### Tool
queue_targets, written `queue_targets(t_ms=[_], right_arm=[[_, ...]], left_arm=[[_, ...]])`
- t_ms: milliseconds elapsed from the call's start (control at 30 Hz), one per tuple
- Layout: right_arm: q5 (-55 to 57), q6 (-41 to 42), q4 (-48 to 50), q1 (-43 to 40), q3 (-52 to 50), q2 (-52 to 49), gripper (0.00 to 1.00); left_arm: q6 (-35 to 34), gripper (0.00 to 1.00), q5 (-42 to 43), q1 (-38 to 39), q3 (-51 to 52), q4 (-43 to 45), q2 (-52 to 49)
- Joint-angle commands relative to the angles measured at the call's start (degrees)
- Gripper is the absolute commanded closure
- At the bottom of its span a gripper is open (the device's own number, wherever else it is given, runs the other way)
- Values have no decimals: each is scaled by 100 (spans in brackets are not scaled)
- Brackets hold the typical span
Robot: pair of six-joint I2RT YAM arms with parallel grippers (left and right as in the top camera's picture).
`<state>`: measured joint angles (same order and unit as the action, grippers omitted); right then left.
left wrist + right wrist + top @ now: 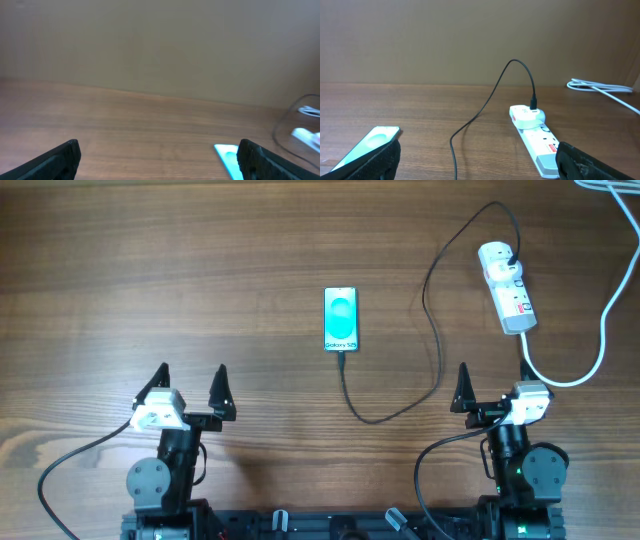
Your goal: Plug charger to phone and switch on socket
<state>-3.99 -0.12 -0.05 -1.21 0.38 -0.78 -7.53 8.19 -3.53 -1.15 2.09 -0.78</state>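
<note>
The phone (pixel 341 319) lies flat mid-table with its cyan screen lit; it also shows in the left wrist view (pixel 227 155) and the right wrist view (pixel 367 144). The thin black charger cable (pixel 436 330) runs from the phone's near end in a loop up to a white adapter on the socket (pixel 506 300), a white power strip at the back right, also in the right wrist view (pixel 540 142). My left gripper (pixel 192 387) is open and empty at the front left. My right gripper (pixel 492 388) is open and empty at the front right, near the strip.
The strip's thick white cord (pixel 600 340) curves off the right side and back edge. A plain wall stands behind the wooden table (pixel 150 270).
</note>
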Motion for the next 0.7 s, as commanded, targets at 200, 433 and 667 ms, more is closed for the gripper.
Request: queue_targets(t_ms=[200,433,667], right_arm=[[57,-50,4,28,-9,57,0],[55,-48,7,28,-9,57,0],[57,-50,4,28,-9,57,0]], left_arm=[[485,0,-820,-50,81,-553,61],[1032,0,-662,-50,81,-658,61],[918,0,-743,-50,81,-660,61]])
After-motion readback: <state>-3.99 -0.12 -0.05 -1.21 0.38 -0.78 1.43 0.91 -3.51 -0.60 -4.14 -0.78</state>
